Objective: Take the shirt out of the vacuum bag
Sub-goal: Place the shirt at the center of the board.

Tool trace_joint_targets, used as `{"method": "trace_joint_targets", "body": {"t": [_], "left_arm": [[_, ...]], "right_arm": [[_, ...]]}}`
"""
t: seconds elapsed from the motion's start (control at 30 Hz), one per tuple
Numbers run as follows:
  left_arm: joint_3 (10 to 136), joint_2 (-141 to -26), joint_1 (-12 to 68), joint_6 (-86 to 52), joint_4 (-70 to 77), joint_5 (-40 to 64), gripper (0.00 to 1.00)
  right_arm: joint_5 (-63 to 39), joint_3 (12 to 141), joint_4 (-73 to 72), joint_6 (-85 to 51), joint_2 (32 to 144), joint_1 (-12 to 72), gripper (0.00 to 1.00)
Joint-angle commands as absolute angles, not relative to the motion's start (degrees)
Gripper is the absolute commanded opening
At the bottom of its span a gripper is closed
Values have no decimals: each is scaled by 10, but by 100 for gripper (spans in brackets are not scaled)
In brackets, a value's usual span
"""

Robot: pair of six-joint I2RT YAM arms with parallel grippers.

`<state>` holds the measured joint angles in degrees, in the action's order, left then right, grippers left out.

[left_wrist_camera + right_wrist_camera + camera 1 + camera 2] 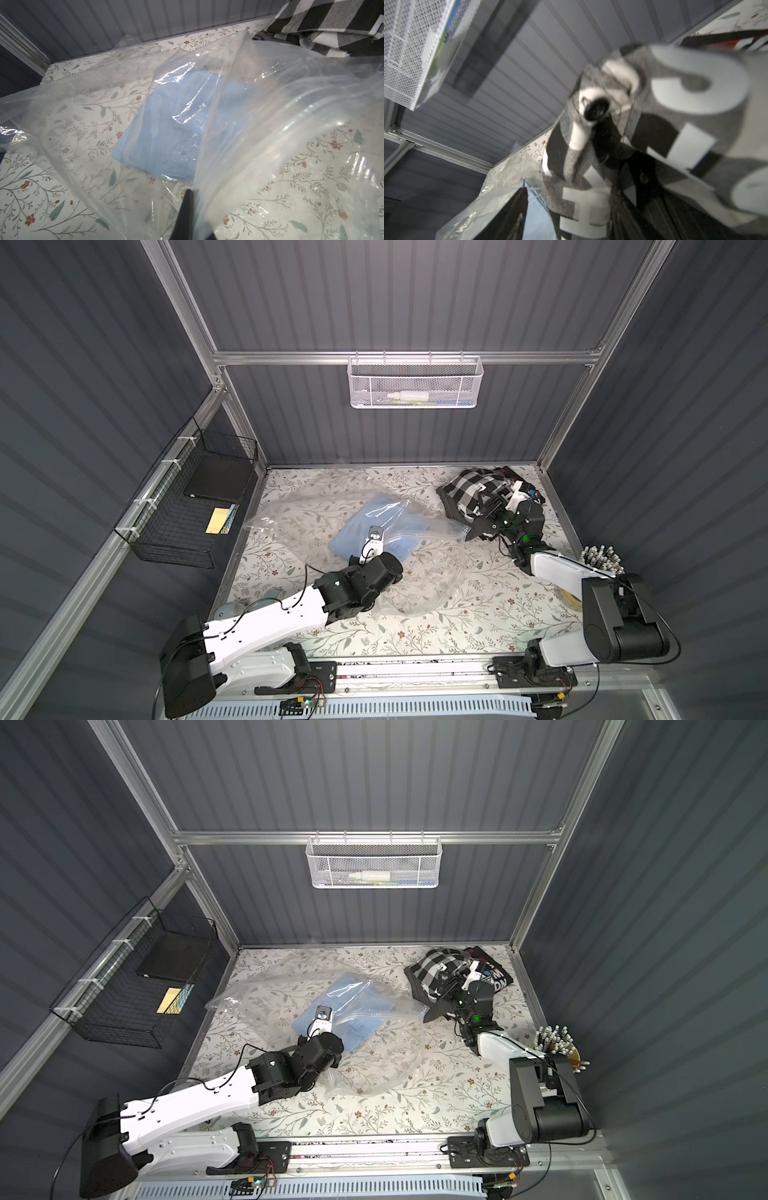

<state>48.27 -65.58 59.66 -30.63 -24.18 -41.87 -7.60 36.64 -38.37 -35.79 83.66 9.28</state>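
Observation:
The vacuum bag (419, 572) (374, 1056) lies crumpled across the middle of the floral table. A folded light-blue shirt (374, 522) (353, 994) (176, 124) rests inside it, under a layer of plastic. My left gripper (371, 551) (320, 1031) (188, 192) is shut on a fold of the bag's plastic (291, 104), right by its round white valve (180, 190) and just short of the shirt's near edge. My right gripper (488, 506) (451, 986) (581, 187) stands open low over a pile of clothes at the back right, with plaid cloth (571, 149) lying between its spread fingers.
The clothes pile (469, 485) (436, 965) (322, 20) holds a black-and-white plaid garment and a dark printed one (695, 83). A white mesh basket (413, 383) hangs on the back wall, a black wire basket (195, 506) on the left wall. A pen holder (602, 560) stands at the right edge.

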Motion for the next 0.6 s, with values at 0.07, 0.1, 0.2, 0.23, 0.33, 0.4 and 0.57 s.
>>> {"method": "trace_joint_targets", "body": {"t": [0.07,0.1,0.2,0.23,0.33,0.4,0.57], "left_arm": [[498,-632,598,-298,-282,-451,0],[499,-630,598,-298,-285,-455,0],[495,-626,598,-296,-282,-461,0],[495,-626,598,-296,-282,-461,0],[494,-629,598,-298,-282,-461,0],[492,-629,598,-299,-283,-461,0],[490,-624,598,-298,-281,-463,0]], "right_arm": [[-31,368,-368,-334,858,106,64],[-22,374,-366,-331,862,111,63],[-11,392,-362,-322,881,125,61],[-9,396,-362,-320,887,128,59],[-7,409,-363,-321,906,139,47],[-6,412,-365,-325,913,142,33],[-22,415,-374,-356,907,142,0]]}}
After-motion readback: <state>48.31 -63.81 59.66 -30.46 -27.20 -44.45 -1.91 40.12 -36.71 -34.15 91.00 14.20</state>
